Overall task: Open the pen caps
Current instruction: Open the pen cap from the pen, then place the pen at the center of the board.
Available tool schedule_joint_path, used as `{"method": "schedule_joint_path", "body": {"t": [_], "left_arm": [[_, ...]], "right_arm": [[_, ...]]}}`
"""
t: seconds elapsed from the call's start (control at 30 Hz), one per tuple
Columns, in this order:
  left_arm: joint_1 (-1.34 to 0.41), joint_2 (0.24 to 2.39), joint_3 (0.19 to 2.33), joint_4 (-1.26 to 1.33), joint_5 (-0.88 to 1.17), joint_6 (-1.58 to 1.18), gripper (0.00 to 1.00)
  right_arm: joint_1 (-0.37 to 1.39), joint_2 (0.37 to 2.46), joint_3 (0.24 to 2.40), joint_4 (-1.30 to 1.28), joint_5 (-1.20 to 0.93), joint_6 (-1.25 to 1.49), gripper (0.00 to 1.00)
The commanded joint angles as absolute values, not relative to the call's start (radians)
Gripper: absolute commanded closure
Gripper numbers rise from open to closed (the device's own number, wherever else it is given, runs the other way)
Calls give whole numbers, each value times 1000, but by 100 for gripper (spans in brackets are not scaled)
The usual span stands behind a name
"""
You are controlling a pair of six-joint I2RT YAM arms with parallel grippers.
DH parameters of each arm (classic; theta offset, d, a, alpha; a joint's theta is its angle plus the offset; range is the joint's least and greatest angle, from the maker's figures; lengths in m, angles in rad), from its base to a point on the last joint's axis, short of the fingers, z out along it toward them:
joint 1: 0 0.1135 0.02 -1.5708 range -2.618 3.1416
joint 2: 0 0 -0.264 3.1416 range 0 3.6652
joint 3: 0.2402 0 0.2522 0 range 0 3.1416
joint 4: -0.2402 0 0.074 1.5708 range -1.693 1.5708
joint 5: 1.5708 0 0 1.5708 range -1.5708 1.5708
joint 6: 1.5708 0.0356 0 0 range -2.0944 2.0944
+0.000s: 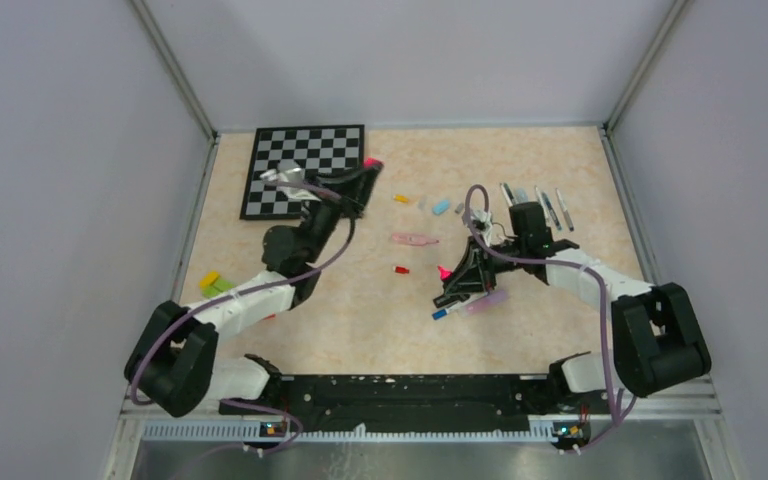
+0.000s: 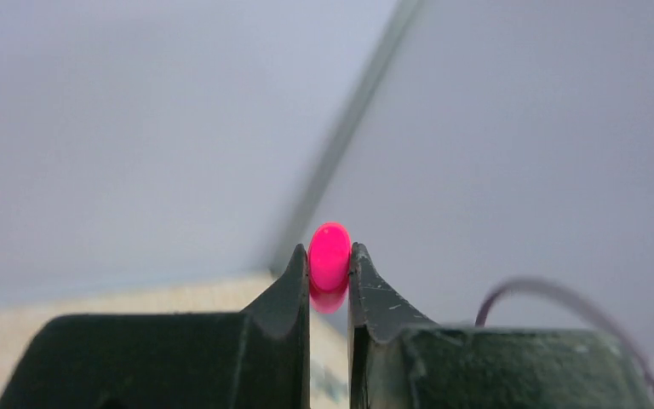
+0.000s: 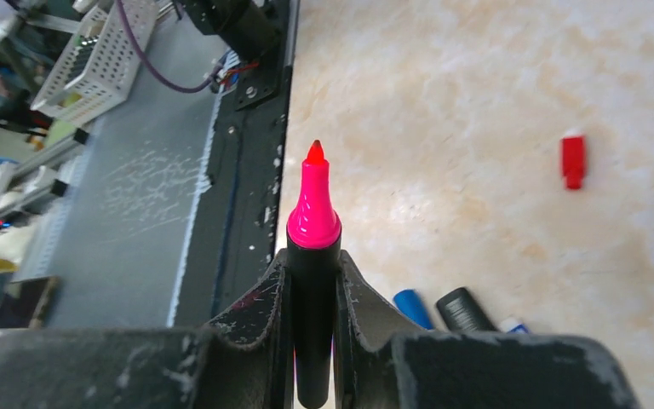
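Observation:
My left gripper (image 1: 368, 170) is raised over the corner of the checkerboard and shut on a bright pink pen cap (image 1: 372, 163). In the left wrist view that cap (image 2: 329, 254) stands pinched between the fingertips of the gripper (image 2: 329, 262). My right gripper (image 1: 454, 284) is shut on a thick black marker (image 3: 313, 281) whose bare pink tip (image 3: 314, 200) points left across the table. Loose caps lie on the table: yellow (image 1: 401, 199), light blue (image 1: 441, 206), red (image 1: 401, 270).
A checkerboard (image 1: 290, 185) lies at the back left and a yellow-green block (image 1: 214, 284) at the left edge. Several thin pens (image 1: 550, 208) lie at the back right. A pink pen (image 1: 415, 240) lies mid-table. A blue-ended pen (image 3: 412, 308) and a black marker (image 3: 467, 309) lie under my right gripper.

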State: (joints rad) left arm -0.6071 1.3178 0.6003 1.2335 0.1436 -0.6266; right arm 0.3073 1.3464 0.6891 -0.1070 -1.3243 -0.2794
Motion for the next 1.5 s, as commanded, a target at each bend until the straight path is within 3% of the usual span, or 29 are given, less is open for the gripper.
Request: {"method": "schedule_joint_path", "body": {"t": [0.0, 0.27, 0.4, 0.57, 1.03, 1.27, 1.47], "left_arm": [[-527, 1252, 652, 1454, -5, -651, 100], [-484, 1189, 619, 1321, 272, -663, 100], [-484, 1147, 528, 1229, 379, -697, 93], [-490, 1125, 443, 1091, 482, -732, 98], [-710, 1213, 410, 823, 395, -611, 97], [-737, 1214, 378, 807, 377, -595, 96], [-738, 1171, 353, 779, 353, -586, 96]], "right_arm": [[326, 1367, 694, -251, -1362, -365, 100], [309, 1308, 721, -290, -1216, -441, 100], [241, 1261, 747, -343, -1125, -494, 100], [99, 1203, 751, -316, -957, -466, 100], [-242, 1431, 872, -417, -675, -519, 100], [-259, 1596, 969, -453, -624, -546, 100], [-258, 1712, 1060, -482, -668, -538, 92]]}}
